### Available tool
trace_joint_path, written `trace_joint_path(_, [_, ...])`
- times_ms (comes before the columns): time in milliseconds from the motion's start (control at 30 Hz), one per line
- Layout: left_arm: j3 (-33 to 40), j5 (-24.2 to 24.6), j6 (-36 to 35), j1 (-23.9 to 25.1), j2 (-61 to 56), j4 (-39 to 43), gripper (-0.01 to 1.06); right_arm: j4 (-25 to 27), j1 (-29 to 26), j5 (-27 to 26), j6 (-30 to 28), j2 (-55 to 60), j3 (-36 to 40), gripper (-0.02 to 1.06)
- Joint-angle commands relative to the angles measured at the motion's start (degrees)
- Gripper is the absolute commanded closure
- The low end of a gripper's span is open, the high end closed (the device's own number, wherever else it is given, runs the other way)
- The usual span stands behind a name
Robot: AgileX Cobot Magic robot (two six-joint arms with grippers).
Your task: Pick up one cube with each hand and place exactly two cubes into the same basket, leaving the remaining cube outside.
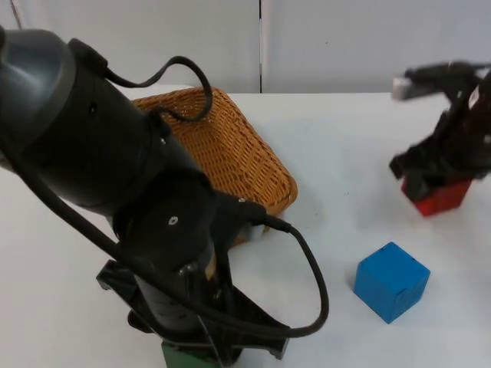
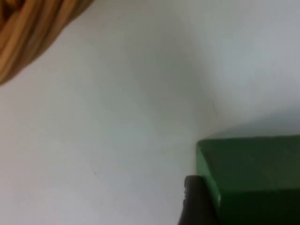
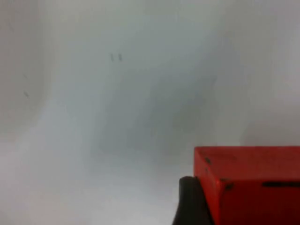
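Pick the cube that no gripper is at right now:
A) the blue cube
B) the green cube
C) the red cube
A. The blue cube sits alone on the white table, while the left gripper is down at the green cube and the right gripper is at the red cube.

Woven wicker basket (image 1: 230, 149), matt cubes (image 1: 391, 280)
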Motion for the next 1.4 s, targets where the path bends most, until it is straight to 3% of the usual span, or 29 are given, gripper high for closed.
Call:
trace_joint_path(0, [-0.20,1.80,-0.49,-0.36,-2.32,-0.13,1.05,-0.30,-0.19,0.18,-0.19,-3.77,-0.27,1.05])
trace_joint_path(100, [-0.20,5.34,0.84,-0.36,-6.45,0.58,1.05,-0.30,-0.19,0.85,-0.19,-8.36,-0.27,1.05])
trace_joint_path(467, [-0.20,6.69,3.18,-0.36,-20.98,2.65,1.05,-0.30,-0.19,6.11,-0.19,-19.67,-0.27,1.05])
trace_joint_path(1200, [-0.20,8.70,7.95,0.02,-22.30,3.09,1.05,-0.08,-0.19,7.65,-0.19,-21.00,-0.27,1.05])
trace_joint_path(1367, [-0.20,8.19,10.56,4.17,-22.30,2.86,1.05,0.06,0.19,8.87,-1.28,-21.00,-0.27,1.05])
